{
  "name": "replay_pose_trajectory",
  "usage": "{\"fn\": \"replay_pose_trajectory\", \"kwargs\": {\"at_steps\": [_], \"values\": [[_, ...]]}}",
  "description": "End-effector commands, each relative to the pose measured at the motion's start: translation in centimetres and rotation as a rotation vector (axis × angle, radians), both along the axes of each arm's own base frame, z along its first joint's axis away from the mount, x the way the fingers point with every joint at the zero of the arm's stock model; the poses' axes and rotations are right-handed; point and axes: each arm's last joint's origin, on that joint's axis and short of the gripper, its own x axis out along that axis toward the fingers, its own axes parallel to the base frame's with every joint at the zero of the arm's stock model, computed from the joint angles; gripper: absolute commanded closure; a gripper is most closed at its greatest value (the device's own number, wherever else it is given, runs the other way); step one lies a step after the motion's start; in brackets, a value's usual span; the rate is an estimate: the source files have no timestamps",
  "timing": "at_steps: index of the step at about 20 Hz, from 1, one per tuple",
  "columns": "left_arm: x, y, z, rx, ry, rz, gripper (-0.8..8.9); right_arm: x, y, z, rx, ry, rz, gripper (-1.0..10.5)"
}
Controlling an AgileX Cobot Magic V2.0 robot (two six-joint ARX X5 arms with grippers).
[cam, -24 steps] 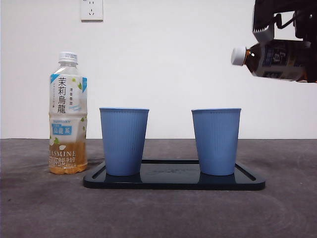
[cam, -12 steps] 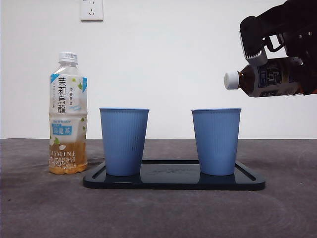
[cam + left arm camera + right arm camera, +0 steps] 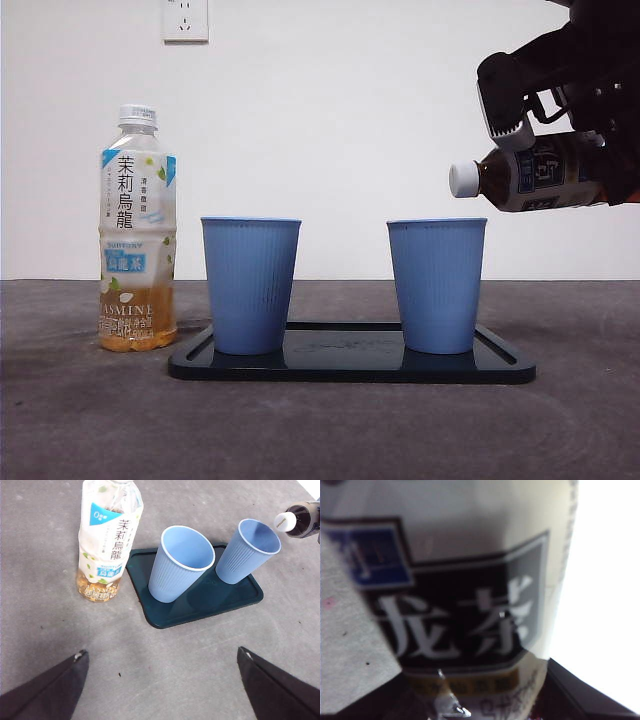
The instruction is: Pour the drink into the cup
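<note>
Right gripper (image 3: 575,150) clamps the dark tea bottle (image 3: 535,172) nearly level, its white cap (image 3: 463,179) just above the right blue cup's (image 3: 437,285) rim. Left gripper (image 3: 160,680) gapes wide, well away from that cup.

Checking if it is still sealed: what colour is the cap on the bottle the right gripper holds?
White; the cap is still on the dark tea bottle, clearest in the front view.

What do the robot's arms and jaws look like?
The right gripper is black and chunky, with a pale grey ridged pad and thin black cables looping beside it. The left gripper has two plain black jaws shaped like wedges, tapering to points, with a small pale mark at each tip.
</note>
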Motion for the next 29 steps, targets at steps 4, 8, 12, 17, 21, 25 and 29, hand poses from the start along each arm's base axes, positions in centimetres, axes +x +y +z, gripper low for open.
{"fn": "replay_pose_trajectory", "kwargs": {"at_steps": [4,8,12,17,21,25,29], "values": [[0.0,0.0,0.7,0.005,-0.031,-0.010,3.36,0.4,0.4,1.3,0.019,-0.068,-0.014,7.5],[0.0,0.0,0.7,0.005,-0.031,-0.010,3.36,0.4,0.4,1.4,0.150,-0.117,-0.082,7.5],[0.0,0.0,0.7,0.005,-0.031,-0.010,3.36,-0.3,0.0,2.6,0.498,-0.179,-0.157,7.5],[0.0,0.0,0.7,0.005,-0.031,-0.010,3.36,-1.0,-2.2,5.1,1.081,-0.244,-0.279,7.5],[0.0,0.0,0.7,0.005,-0.031,-0.009,3.36,-0.6,-3.1,4.1,1.336,-0.325,-0.274,7.5],[0.0,0.0,0.7,0.005,-0.032,-0.009,3.36,-0.5,-3.4,1.4,1.493,-0.413,-0.220,7.5],[0.0,0.0,0.7,0.005,-0.030,-0.009,3.36,-0.1,-4.0,-1.2,1.541,-0.467,-0.212,7.5]]}}
